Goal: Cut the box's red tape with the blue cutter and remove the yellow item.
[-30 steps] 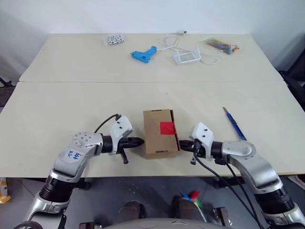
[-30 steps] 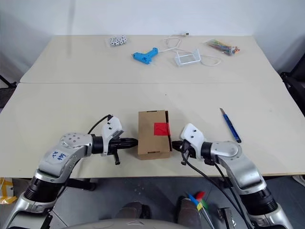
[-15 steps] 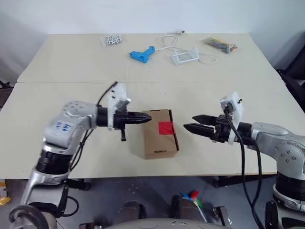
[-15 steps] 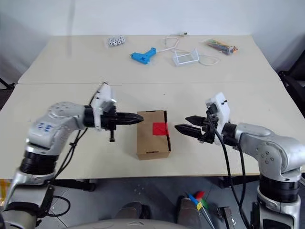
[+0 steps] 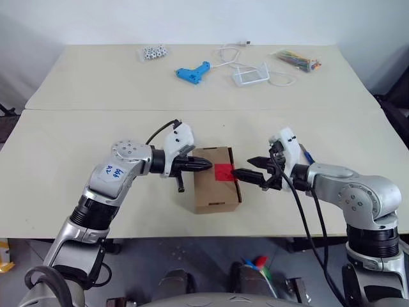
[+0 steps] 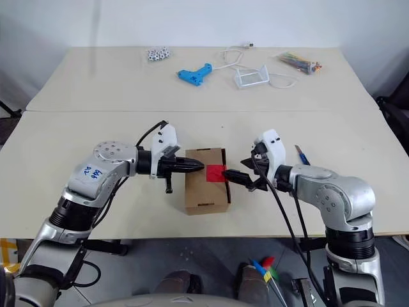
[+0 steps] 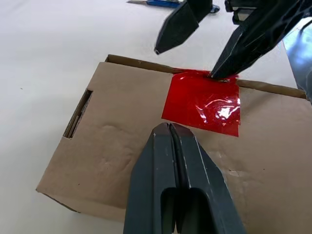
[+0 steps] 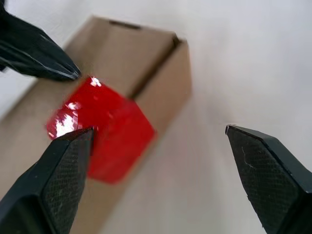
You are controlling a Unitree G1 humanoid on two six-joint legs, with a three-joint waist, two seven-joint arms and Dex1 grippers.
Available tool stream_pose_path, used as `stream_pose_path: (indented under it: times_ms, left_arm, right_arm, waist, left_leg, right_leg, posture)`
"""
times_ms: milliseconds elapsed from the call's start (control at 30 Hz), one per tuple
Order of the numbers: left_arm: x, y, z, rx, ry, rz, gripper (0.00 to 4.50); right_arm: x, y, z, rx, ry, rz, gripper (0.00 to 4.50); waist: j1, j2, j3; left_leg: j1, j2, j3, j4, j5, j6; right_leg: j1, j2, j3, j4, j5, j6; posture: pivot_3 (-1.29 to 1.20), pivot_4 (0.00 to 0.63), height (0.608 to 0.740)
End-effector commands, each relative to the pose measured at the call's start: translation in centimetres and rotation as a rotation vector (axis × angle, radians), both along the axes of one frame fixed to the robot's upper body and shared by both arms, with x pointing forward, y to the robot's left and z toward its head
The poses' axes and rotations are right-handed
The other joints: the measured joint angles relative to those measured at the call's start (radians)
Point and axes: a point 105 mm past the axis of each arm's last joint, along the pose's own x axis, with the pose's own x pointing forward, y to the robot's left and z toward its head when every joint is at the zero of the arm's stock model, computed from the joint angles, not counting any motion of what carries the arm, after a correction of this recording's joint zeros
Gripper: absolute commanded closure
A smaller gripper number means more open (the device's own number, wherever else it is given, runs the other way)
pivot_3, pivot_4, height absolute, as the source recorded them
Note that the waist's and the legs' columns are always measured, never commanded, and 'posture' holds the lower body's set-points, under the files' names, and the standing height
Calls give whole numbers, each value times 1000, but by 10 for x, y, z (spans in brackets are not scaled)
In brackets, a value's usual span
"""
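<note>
Bright, even, diffuse light falls from above. Shadows on the table point(image 5: 77, 147) are soft and faint, darkest just beside the box point(image 5: 216, 179). White glare spots sit on the red tape point(image 7: 204, 102) in both wrist views. The right wrist view is soft, its background blurred.

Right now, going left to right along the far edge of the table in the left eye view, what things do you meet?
Dice → light-blue tool → white cable → clear stand → colourful bundle.
</note>
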Motion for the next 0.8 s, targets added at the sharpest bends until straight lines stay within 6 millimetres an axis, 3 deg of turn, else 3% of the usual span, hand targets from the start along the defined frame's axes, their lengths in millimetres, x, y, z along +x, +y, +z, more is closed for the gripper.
stream_pose_path:
  times_ms: [33, 300, 567, 700, 800]
  left_arm:
    - [-2, 3, -14, 42, 37, 14, 4500]
    - [-2, 4, -18, 54, 44, 14, 4500]
    - [-3, 3, -22, 65, 46, 8, 4500]
    - [-5, 3, -26, 78, 49, 1, 4500]
    - [-7, 4, -27, 79, 54, 1, 4500]
  right_arm:
    - [-3, -3, -3, -56, -18, 9, 16]
    - [0, -12, -9, -182, -6, -31, 16]
    - [0, 5, -7, -280, 7, -32, 16]
    - [1, -4, -18, -397, 1, -54, 16]
    - [5, -23, -27, -538, -32, -80, 16]
  waist:
    - [0, 0, 0]
    - [0, 0, 0]
    - [-1, 0, -1]
    - [-1, -1, -4]
    - [0, -4, -9]
  left_leg:
    - [0, 0, 0, 0, 0, 0]
    - [1, 0, 0, 0, 0, 0]
    - [2, 3, 0, 1, 0, -1]
    - [2, 3, 0, 1, 0, -1]
    - [2, 3, 0, 1, 0, -1]
  right_leg:
    - [0, 0, 0, 0, 0, 0]
    - [1, 0, 0, 0, 0, 0]
    - [2, 0, 1, 0, 0, 0]
    - [2, 0, 0, 0, 0, 0]
    - [2, 0, 0, 0, 0, 0]
  posture:
    - [0, 150, 740]
    - [0, 150, 740]
    - [0, 150, 740]
    - [0, 150, 740]
    - [0, 150, 740]
